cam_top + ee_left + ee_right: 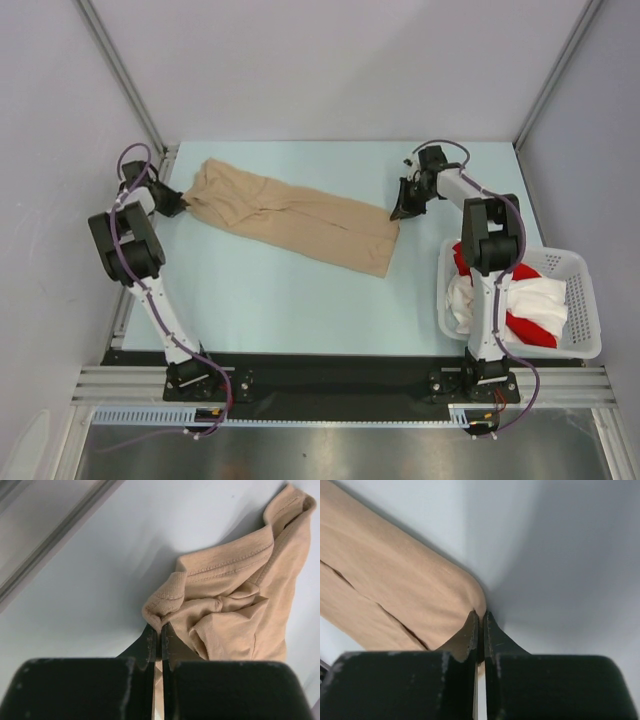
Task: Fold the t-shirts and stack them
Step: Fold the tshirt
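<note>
1. Currently the beige t-shirt [295, 218] lies stretched in a long, narrow band on the table [280, 300]. It runs from the far left down toward the right centre and is held at both ends.
2. Left gripper [180, 207]: jaws clenched on the shirt's far-left end. The left wrist view shows the fingers [150, 640] pressed together, with a hemmed edge of the cloth pinched at their tips. The rest of the cloth is bunched and wrinkled just beyond them.
3. Right gripper [403, 210]: jaws clenched on the shirt's right end, at its far corner. The right wrist view shows a rounded, folded corner of cloth caught at the fingertips [470, 630]. The shirt spreads away to the left of the jaws.
4. Cloth between the two grippers rests on the table surface, with long creases along its length.
5. Red and white t-shirts [530, 300] sit heaped in the basket [560, 259] at the near right, beside the right arm and well apart from the beige shirt.
</note>
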Action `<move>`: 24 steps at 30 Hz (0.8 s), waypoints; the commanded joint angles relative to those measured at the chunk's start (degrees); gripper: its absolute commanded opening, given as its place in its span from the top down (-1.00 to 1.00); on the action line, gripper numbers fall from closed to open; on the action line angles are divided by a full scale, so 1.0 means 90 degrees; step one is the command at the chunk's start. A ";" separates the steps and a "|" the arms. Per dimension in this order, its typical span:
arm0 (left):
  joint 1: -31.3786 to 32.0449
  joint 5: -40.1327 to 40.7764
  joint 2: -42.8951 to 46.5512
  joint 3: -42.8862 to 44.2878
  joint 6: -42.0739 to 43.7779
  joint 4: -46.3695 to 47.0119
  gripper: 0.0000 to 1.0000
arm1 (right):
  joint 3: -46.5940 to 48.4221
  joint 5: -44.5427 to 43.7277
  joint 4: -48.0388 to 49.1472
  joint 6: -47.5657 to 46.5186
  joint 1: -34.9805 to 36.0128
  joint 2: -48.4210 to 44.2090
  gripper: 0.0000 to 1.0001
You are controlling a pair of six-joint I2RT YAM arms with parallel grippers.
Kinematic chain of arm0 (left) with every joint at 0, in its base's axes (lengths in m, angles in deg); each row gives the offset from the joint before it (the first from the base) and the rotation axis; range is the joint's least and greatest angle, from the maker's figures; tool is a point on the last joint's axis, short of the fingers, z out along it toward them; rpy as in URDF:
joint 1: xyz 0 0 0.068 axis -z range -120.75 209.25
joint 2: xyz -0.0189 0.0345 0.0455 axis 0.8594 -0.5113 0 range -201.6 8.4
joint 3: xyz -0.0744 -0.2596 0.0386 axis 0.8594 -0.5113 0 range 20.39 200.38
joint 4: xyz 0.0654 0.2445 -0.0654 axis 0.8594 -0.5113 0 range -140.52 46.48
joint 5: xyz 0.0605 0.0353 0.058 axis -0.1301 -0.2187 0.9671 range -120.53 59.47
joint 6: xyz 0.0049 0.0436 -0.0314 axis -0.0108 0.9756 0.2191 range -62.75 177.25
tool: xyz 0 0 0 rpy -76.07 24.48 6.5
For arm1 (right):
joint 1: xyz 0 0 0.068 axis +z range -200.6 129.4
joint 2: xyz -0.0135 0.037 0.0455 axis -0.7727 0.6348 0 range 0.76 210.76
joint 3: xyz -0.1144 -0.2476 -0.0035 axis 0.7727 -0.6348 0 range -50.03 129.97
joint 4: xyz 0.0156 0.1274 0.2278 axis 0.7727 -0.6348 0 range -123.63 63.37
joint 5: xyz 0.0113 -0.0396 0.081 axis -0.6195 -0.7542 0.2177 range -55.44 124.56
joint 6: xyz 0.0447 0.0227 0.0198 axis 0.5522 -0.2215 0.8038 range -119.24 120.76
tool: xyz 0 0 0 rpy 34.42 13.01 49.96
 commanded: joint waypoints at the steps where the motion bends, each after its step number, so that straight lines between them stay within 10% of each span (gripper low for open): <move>1: 0.0166 -0.0433 -0.0295 0.0494 0.0391 0.0169 0.99 | -0.0789 -0.0723 -0.0683 0.0089 0.0296 -0.0702 1.00; 10: 0.0605 -0.0756 -0.0695 0.1060 0.0459 0.0101 0.98 | -0.4430 -0.0491 -0.0157 0.2168 0.1475 -0.3399 1.00; 20: 0.1015 -0.0009 0.0071 0.1406 0.1484 -0.1285 -0.03 | -0.5528 -0.0305 -0.0048 0.3782 0.3147 -0.5559 0.98; 24: 0.1123 0.0990 0.1515 0.0273 0.1485 -0.1530 -0.38 | -0.5362 -0.0499 -0.0575 0.2914 0.2876 -0.5696 0.33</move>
